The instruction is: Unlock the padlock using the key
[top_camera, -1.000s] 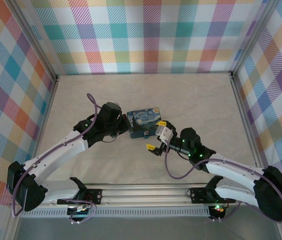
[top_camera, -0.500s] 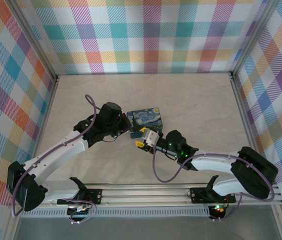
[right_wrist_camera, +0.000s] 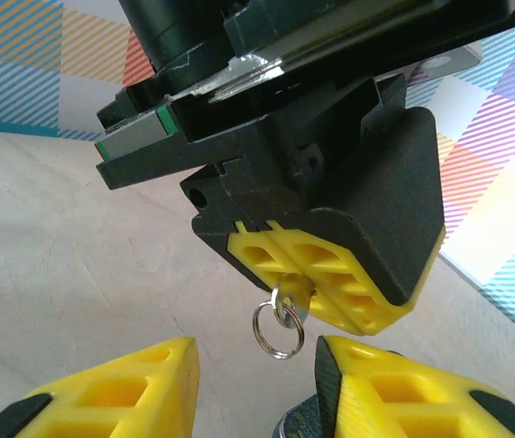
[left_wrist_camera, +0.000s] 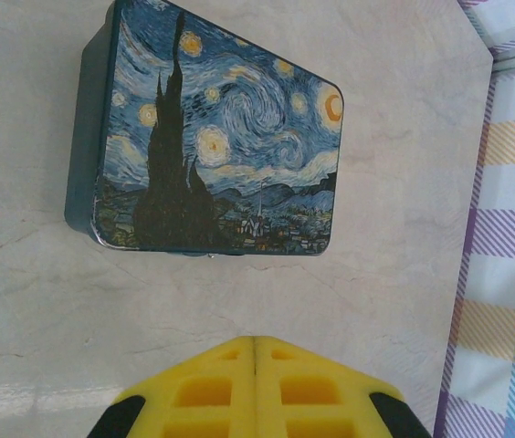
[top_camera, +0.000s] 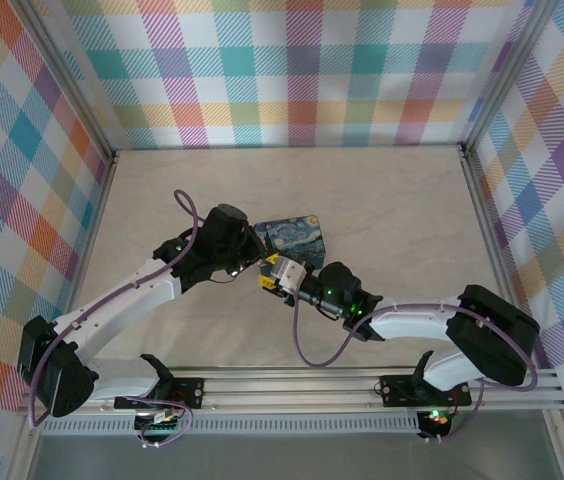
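Checks in many colours covered the walls [top_camera: 302,70] on three sides, pink, teal, orange and purple. Silver metal posts [top_camera: 62,75] stood in the corners. The bench [top_camera: 392,200] was pale and creamy, with thin wavy lines like stone. A metal rail [top_camera: 292,385] ran along the near edge, where both arms were bolted down.

Near the middle of the bench lay a flat tin [left_wrist_camera: 230,155] with its lid shut. The lid had a painting on it: a swirly blue night sky, yellow stars, a tall dark tree and a little village.

The two arms met just in front of the tin. The left pincer [right_wrist_camera: 317,274] was squeezed tight, its yellow halves pressed together on the key [right_wrist_camera: 289,299]. The small silver key poked out of the tip, and a thin ring [right_wrist_camera: 278,330] hung from it.

The right pincer [right_wrist_camera: 256,374] was partly open, with the key and ring just past its tips. A dark rounded bit [right_wrist_camera: 296,422] showed low between its halves. I could not tell what it was.
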Controlling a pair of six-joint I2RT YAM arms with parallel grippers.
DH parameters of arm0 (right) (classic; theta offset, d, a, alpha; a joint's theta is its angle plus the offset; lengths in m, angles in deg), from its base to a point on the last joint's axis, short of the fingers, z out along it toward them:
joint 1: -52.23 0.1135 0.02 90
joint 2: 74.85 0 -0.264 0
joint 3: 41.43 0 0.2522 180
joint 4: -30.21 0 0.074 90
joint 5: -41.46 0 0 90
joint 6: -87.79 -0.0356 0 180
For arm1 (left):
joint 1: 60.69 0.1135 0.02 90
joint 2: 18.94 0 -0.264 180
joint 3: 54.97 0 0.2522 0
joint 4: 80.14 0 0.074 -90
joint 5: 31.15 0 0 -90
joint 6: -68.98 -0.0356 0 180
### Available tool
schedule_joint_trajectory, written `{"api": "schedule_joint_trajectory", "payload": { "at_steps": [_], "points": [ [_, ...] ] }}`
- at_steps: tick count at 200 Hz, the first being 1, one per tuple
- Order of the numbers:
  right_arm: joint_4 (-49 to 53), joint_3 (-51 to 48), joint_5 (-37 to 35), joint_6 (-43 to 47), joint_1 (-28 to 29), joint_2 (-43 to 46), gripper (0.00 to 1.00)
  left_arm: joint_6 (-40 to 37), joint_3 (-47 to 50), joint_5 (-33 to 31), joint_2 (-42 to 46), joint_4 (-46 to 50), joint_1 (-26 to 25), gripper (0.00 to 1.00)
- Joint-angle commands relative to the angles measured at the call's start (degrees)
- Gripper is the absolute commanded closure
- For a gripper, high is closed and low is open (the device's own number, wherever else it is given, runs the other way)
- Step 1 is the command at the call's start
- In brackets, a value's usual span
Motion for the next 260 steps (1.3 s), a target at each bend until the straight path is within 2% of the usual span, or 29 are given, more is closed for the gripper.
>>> {"api": "schedule_joint_trajectory", "payload": {
  "at_steps": [1, 85, 153, 234, 260],
  "points": [
    [-3.03, 2.11, -0.78, 0.25, 0.58, -0.94, 0.64, 0.27, 0.00, 0.17, -0.24, -0.37, -0.84, 1.00],
    [-2.87, 3.52, -2.28, 0.92, 0.96, -1.26, 0.70, 0.29, 0.35, 0.26, -0.61, -0.22, -0.90, 1.00],
    [-2.05, 3.62, -3.94, 0.77, 0.99, -2.07, 0.87, 0.51, 0.35, 0.50, -0.96, -0.57, -1.11, 1.00],
    [-0.31, 3.94, -5.85, 1.09, 0.98, -3.79, 0.86, 0.82, 0.39, 0.52, -0.79, -0.78, -1.23, 1.00],
    [-0.09, 4.04, -6.66, 1.20, 1.03, -3.99, 0.97, 0.72, 0.39, 0.66, -0.73, -0.76, -1.32, 1.00]
  ]
}}
